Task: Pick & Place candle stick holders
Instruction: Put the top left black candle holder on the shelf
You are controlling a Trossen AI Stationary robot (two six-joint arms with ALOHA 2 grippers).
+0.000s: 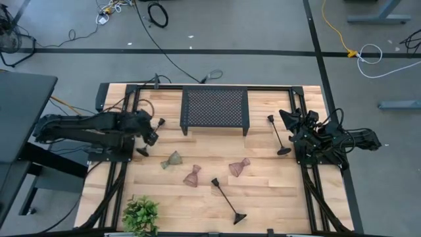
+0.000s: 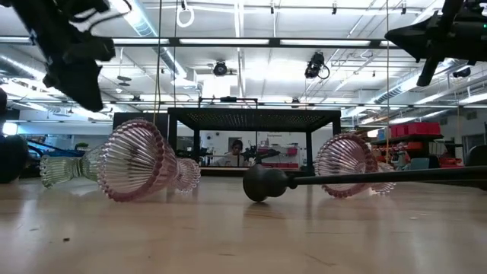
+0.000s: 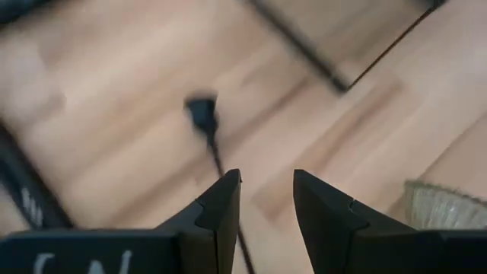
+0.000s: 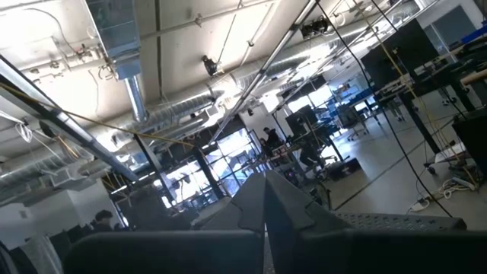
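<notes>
Trouble looms at left of the frame — left gripper [image 3: 266, 198], fingers parted and empty, could nudge the lying black stem [image 3: 209, 133] rolling across the bench [image 1: 263, 191].

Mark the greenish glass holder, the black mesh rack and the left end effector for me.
greenish glass holder [image 1: 172, 160], high view, on its waisted body.
black mesh rack [image 1: 215, 108], high view, on its perforated top.
left end effector [image 3: 266, 186], left wrist view, midway between its fingertips.
</notes>
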